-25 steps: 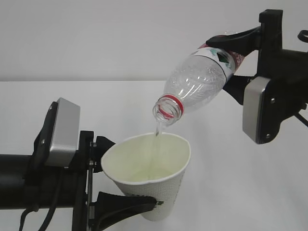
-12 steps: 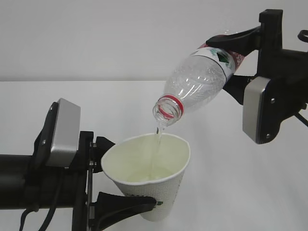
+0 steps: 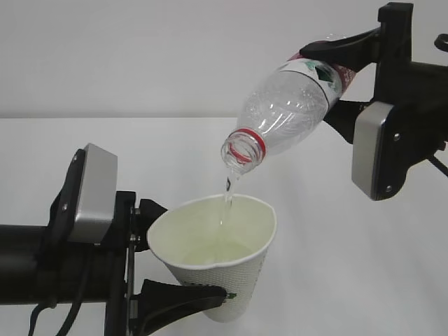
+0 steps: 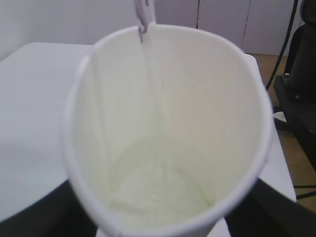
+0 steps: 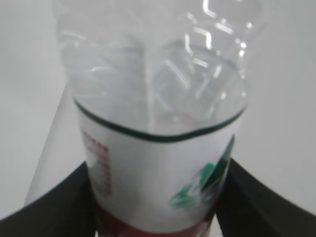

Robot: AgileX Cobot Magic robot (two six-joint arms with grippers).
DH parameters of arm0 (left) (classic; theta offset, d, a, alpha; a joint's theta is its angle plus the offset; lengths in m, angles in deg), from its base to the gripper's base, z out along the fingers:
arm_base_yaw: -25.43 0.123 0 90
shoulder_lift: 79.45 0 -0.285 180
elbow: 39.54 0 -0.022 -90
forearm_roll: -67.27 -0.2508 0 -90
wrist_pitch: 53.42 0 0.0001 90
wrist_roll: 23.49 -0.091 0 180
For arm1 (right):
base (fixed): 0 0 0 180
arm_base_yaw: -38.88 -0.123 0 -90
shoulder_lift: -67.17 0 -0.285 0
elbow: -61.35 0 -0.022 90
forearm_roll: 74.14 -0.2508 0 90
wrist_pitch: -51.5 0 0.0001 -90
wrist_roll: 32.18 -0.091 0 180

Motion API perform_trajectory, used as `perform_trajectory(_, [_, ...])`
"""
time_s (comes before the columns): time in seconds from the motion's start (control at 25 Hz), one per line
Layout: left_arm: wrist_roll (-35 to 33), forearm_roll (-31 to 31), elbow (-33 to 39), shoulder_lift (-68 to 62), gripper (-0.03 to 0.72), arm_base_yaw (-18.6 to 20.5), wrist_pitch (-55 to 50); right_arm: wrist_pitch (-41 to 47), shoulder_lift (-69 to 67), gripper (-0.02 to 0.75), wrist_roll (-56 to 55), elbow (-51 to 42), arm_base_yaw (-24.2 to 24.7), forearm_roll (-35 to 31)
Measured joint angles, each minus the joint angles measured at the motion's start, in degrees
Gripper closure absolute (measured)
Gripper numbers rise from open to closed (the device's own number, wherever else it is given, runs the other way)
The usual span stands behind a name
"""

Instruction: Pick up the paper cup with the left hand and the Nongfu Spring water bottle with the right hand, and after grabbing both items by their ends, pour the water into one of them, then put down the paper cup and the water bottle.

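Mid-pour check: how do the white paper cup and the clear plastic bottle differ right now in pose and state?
The white dimpled paper cup sits roughly upright, mouth up, taking water; the clear ribbed plastic bottle is tipped neck-down, letting out a thin stream. The cup is opaque, short and tapered; the bottle is see-through and longer. Each is gripped by a black gripper.

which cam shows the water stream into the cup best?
Exterior view: the whole thin water stream shows, from the bottle mouth down into the paper cup. Left wrist view shows it from the top edge of the frame down into the cup, faintly. Right wrist view shows the bottle body alone, no stream.
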Motion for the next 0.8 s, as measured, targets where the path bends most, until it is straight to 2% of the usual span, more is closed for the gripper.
perform_trajectory(0.8, [0.0, 0.1, 0.0, 0.0, 0.176, 0.0, -0.1, 0.0, 0.0, 0.257, 0.1, 0.0, 0.0, 0.0])
